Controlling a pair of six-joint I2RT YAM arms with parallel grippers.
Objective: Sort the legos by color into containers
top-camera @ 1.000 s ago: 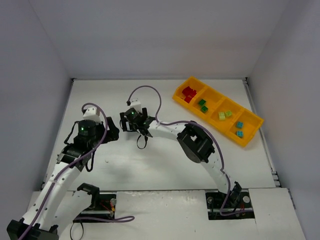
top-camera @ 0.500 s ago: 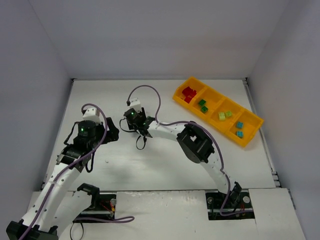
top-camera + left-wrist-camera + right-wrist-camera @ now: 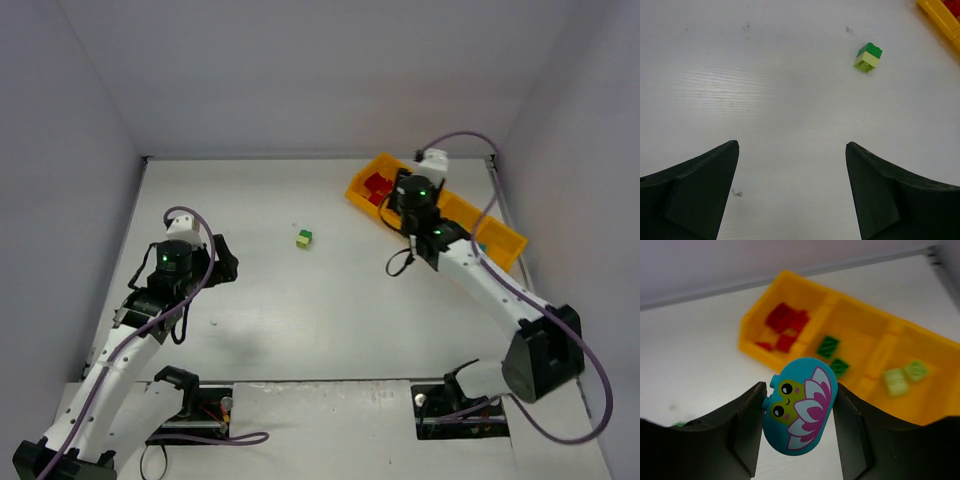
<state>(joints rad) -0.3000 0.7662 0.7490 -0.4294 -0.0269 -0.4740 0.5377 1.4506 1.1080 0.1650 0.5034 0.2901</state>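
Observation:
My right gripper [image 3: 799, 386] is shut on a teal-blue rounded brick [image 3: 800, 407] printed with a face and flower. It holds the brick in the air just in front of the orange-yellow tray [image 3: 755, 342]. In that view, red legos [image 3: 785, 322], dark green legos [image 3: 829, 346] and pale yellow-green legos [image 3: 895, 381] lie in separate compartments. In the top view the right gripper [image 3: 408, 212] hangs over the tray's [image 3: 505, 243] left half. A dark green brick stacked on a pale yellow-green one [image 3: 304, 238] sits mid-table and also shows in the left wrist view [image 3: 868, 57]. My left gripper [image 3: 792, 145] is open and empty.
White walls enclose the table on three sides. The right arm's forearm and cable cross the tray's right compartments in the top view, hiding part of them. A corner of the tray [image 3: 941, 16] shows at the top right of the left wrist view.
My right arm has swung from the table's left-middle across to the tray, carrying the teal-blue brick. The green and yellow-green stack is now uncovered. The left arm has not moved.

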